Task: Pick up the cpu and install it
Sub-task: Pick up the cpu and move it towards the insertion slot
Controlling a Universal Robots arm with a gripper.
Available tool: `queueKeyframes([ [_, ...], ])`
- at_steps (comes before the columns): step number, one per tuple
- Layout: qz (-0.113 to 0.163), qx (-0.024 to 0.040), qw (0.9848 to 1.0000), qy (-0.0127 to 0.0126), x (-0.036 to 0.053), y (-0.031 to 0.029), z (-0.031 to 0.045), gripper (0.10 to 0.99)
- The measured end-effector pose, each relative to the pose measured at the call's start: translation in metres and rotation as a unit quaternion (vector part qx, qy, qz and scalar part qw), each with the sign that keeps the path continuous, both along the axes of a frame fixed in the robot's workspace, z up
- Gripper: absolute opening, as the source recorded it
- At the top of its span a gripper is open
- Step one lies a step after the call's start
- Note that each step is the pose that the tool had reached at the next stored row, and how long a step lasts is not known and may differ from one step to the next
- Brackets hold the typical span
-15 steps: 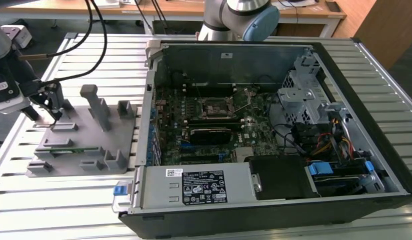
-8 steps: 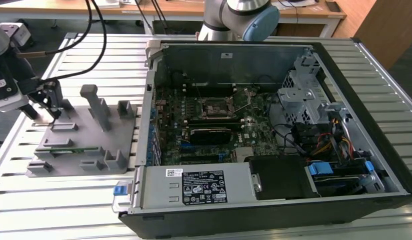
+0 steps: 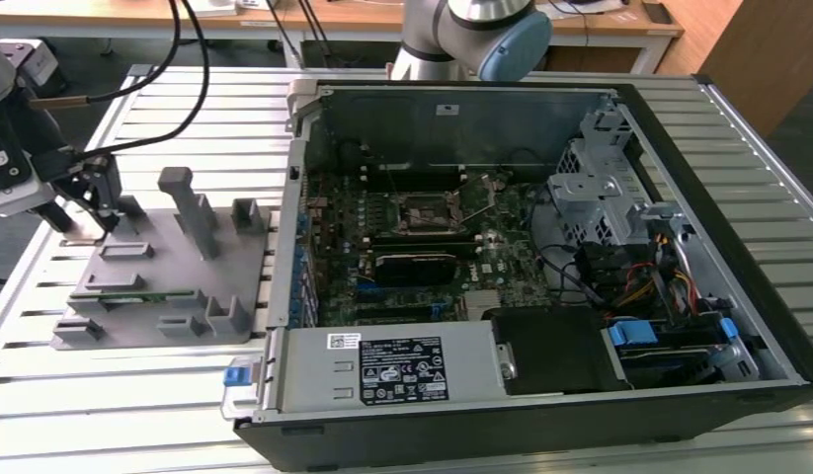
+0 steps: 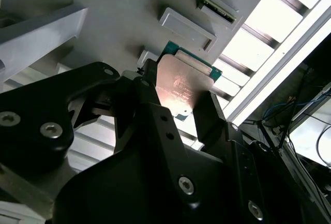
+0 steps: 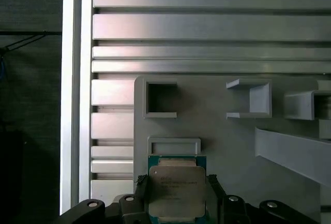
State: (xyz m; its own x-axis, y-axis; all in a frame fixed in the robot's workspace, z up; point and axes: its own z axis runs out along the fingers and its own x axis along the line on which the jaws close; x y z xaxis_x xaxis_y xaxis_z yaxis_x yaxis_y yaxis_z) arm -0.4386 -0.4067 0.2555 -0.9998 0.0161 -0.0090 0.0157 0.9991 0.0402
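The cpu (image 5: 176,189), a flat square chip with a silvery top and green rim, sits between my gripper's (image 5: 176,183) two black fingers (image 5: 140,184); the second wrist view shows the cpu (image 4: 182,79) the same way, with the gripper (image 4: 181,93) shut on its opposite edges. In the exterior view the gripper (image 3: 101,219) hangs over the far corner of the grey fixture block (image 3: 169,286) toward that view's left. The motherboard's black-framed socket (image 3: 426,209) lies inside the open computer case (image 3: 379,375), well to the exterior view's right of the gripper.
Upright posts (image 3: 196,212) and pockets rise from the fixture block (image 5: 222,141) close beside the gripper. The slatted aluminium table (image 3: 129,405) carries both block and case. Cables, a drive cage (image 3: 598,188) and a power supply (image 3: 393,367) crowd the case interior.
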Motion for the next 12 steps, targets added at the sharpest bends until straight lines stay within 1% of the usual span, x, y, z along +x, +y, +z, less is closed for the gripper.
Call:
queueKeyframes([
  [12, 0.000, -0.0005, 1.0000, 0.0000, 0.0000, 0.0008, 0.0075, 0.525],
])
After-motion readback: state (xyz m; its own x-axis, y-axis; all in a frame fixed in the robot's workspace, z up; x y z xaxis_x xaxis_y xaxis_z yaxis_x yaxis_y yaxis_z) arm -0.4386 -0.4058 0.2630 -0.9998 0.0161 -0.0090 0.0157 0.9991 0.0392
